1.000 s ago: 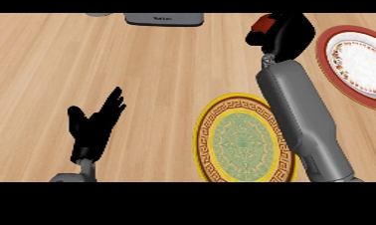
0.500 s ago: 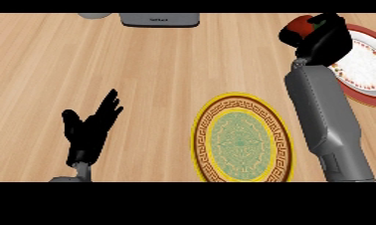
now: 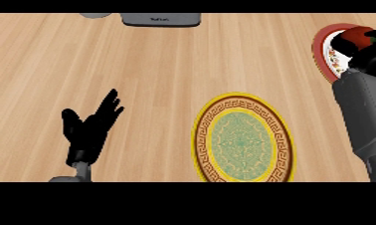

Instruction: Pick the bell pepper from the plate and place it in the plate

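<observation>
My right hand (image 3: pixel 351 50) sat at the far right edge of the head view, over the red-rimmed plate (image 3: pixel 323 52), with its grey forearm running down the right side of the frame. Its black fingers looked curled around a red thing that I took for the bell pepper (image 3: pixel 360 34); only a red patch with a touch of green showed above the hand, so I judged the fingers closed on it but could not see whether it was off the plate or resting on it. I could not make out the pepper's long axis either, since the hand hid most of it. From there the yellow-rimmed plate (image 3: pixel 243 140) lay down and to the left, nearer to me, apart from the red-rimmed plate with bare wooden counter (image 3: pixel 183 64) between them. That direction was not where the coming move led: I reckoned the pepper would have to end in the red-rimmed plate. The right hand was plainly the nearer one to the red-rimmed plate. My left hand (image 3: pixel 88 129) rested at the lower left, fingers straight and spread, holding nothing and well apart from everything in play. At the top edge a dark grey appliance (image 3: pixel 161 19) stood clear of that path.
</observation>
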`<action>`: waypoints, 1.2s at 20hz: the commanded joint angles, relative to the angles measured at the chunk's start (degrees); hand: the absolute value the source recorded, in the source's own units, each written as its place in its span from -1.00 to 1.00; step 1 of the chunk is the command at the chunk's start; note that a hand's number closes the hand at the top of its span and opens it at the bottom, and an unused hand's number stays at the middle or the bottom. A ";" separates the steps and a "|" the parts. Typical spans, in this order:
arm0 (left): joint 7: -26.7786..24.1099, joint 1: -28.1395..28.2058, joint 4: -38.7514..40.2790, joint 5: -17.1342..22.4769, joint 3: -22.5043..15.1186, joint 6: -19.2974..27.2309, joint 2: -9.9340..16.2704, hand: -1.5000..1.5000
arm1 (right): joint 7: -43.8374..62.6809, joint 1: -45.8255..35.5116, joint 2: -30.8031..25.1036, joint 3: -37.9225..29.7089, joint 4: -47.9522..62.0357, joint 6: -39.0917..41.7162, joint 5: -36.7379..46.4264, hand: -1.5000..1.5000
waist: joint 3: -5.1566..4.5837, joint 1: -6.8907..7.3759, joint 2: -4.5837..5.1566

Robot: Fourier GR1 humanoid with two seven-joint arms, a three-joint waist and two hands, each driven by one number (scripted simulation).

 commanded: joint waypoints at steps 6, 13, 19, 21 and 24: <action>0.25 -1.07 1.06 -0.04 0.56 -0.31 0.17 0.00 | -19.21 -0.23 -10.03 -4.85 8.76 -2.72 -20.47 1.00 | -0.03 0.67 0.41; -0.11 -0.05 0.92 -0.90 -0.80 -0.29 -0.46 0.00 | -18.81 0.91 -14.68 -8.32 18.84 13.81 -25.47 -1.00 | 0.06 1.80 1.06; 0.80 -2.60 2.56 -0.59 -0.23 -0.20 -0.70 0.00 | -32.60 0.76 -14.66 -13.67 18.64 20.14 -34.14 -1.00 | 0.25 1.35 1.20; 0.22 -0.74 0.88 -1.79 -1.78 0.43 -1.41 0.00 | -38.15 2.17 -13.83 -16.20 17.33 19.36 -37.26 -1.00 | 0.40 1.58 1.17; -1.66 0.99 1.31 -1.35 -1.12 -0.37 -0.78 0.00 | -47.57 3.64 -13.28 -19.97 13.90 18.78 -42.19 -1.00 | 0.36 1.01 0.90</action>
